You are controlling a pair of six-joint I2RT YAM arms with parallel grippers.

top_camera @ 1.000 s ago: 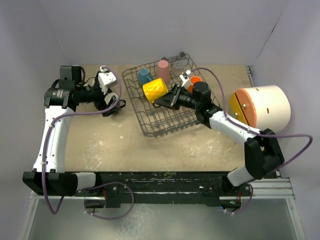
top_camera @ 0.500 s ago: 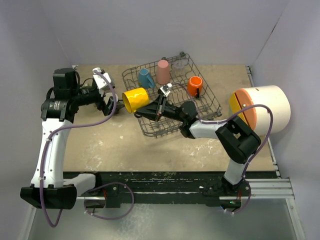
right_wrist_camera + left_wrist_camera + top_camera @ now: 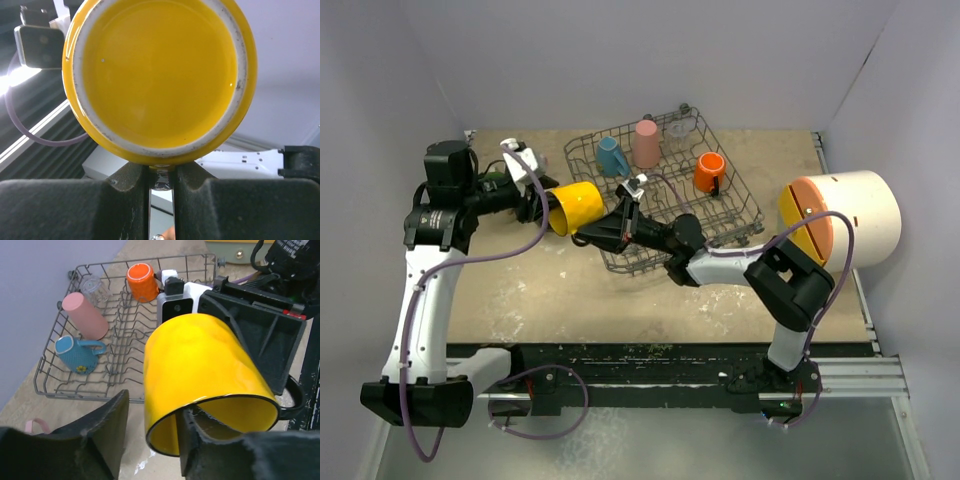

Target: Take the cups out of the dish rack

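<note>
The yellow cup (image 3: 575, 205) hangs on its side left of the dish rack (image 3: 758, 212), above the table. My right gripper (image 3: 603, 226) is shut on its handle (image 3: 161, 176), and the cup's base (image 3: 160, 75) fills the right wrist view. My left gripper (image 3: 542, 207) straddles the cup's rim (image 3: 205, 370): one finger is inside the mouth, the other outside with a gap to the wall. In the rack (image 3: 120, 263) remain a blue cup (image 3: 611, 157), a pink tumbler (image 3: 646, 143), an orange cup (image 3: 709, 172) and a clear glass (image 3: 679, 126).
A big white cylinder (image 3: 850, 215) with an orange end lies at the table's right edge. A pale pink handle loop (image 3: 36, 426) shows on the table just left of my left fingers. Walls close in the back and both sides.
The right arm carried the yellow cup out of the rack and leftward to the left gripper. The left jaws have narrowed around the cup's rim.
</note>
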